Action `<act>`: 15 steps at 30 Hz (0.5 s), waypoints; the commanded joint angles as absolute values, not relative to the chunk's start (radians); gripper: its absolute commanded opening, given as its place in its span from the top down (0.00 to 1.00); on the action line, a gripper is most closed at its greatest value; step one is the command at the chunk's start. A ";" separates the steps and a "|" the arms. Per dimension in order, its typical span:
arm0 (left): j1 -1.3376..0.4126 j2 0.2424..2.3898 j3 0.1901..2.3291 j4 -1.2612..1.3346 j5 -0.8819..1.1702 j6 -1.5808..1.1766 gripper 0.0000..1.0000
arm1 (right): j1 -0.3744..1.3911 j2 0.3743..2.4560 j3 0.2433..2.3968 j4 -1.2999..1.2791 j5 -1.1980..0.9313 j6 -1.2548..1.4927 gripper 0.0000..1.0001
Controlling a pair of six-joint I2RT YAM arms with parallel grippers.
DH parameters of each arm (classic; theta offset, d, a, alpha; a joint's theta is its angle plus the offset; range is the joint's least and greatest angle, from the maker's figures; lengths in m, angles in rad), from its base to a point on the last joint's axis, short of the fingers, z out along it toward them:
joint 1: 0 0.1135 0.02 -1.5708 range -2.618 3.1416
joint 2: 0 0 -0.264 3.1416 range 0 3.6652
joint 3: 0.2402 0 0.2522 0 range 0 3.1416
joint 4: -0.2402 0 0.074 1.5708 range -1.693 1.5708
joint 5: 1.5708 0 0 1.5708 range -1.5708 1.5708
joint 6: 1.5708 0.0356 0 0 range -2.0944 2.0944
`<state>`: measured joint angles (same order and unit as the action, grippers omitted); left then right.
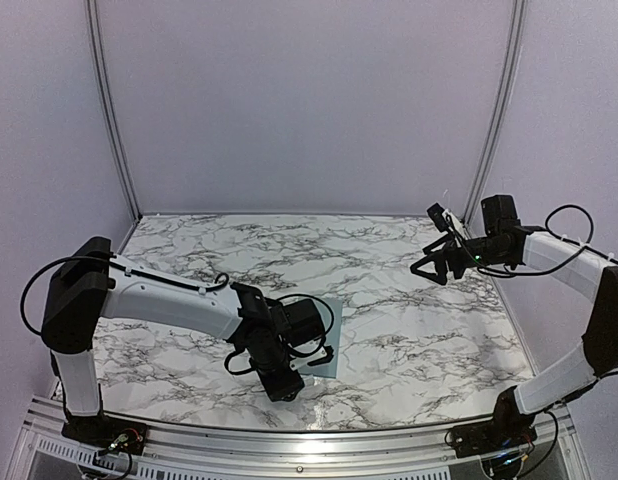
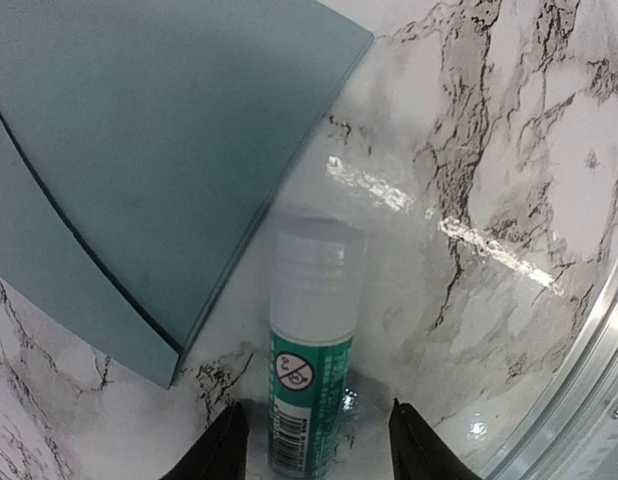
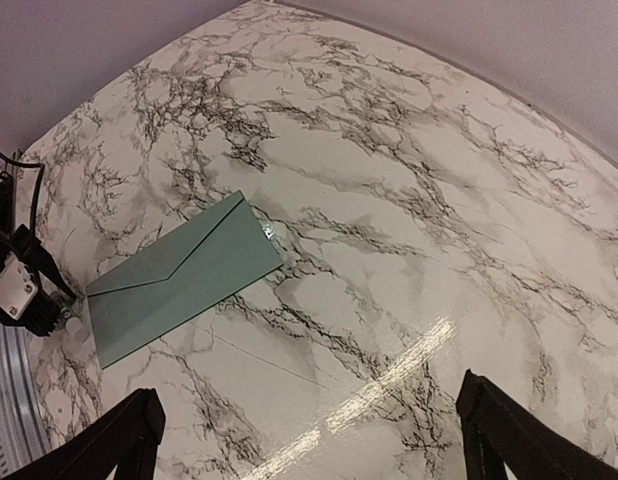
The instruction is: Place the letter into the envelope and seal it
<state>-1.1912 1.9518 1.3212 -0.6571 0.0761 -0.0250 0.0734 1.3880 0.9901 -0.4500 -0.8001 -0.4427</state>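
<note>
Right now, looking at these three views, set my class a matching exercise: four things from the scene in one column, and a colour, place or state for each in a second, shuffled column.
Things:
1. Flat grey-blue paper envelope
2. Small white-and-green glue tube
3. Left gripper
4. Right gripper

Descriptions:
A. Held high above the marble table, jaws wide, nothing between them
B. Lying flat with its flap closed
C. Lying beside the envelope's edge
D. Low over the table, fingers either side of the tube

Pairs: 1-B, 2-C, 3-D, 4-A

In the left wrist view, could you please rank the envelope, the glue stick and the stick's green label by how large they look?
1. Envelope, though cut off by the frame.
2. Glue stick, lying between the left hand's fingers.
3. Green label, only part of the stick.
</note>
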 commanded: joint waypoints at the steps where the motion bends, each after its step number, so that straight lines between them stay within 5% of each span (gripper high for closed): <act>1: -1.195 1.887 1.342 -0.655 0.013 -0.006 0.46 | 0.069 1.384 1.028 -0.464 -0.833 -0.427 0.01; 7: -1.171 1.733 1.424 -0.658 -0.125 0.043 0.29 | 0.069 1.392 1.206 -0.572 -0.831 -0.394 0.02; 8: -1.158 1.708 1.434 -0.659 -0.160 0.042 0.23 | 0.069 1.389 1.240 -0.579 -0.810 -0.376 0.02; 9: -1.141 1.684 1.443 -0.657 -0.188 0.041 0.05 | 0.069 1.385 1.276 -0.576 -0.789 -0.348 0.01; 10: -1.119 1.661 1.454 -0.658 -0.219 0.037 0.02 | 0.069 1.378 1.307 -0.571 -0.762 -0.321 0.01; 15: -0.945 1.567 1.523 -0.652 -0.408 -0.129 0.01 | 0.069 1.327 1.435 -0.515 -0.643 -0.217 0.01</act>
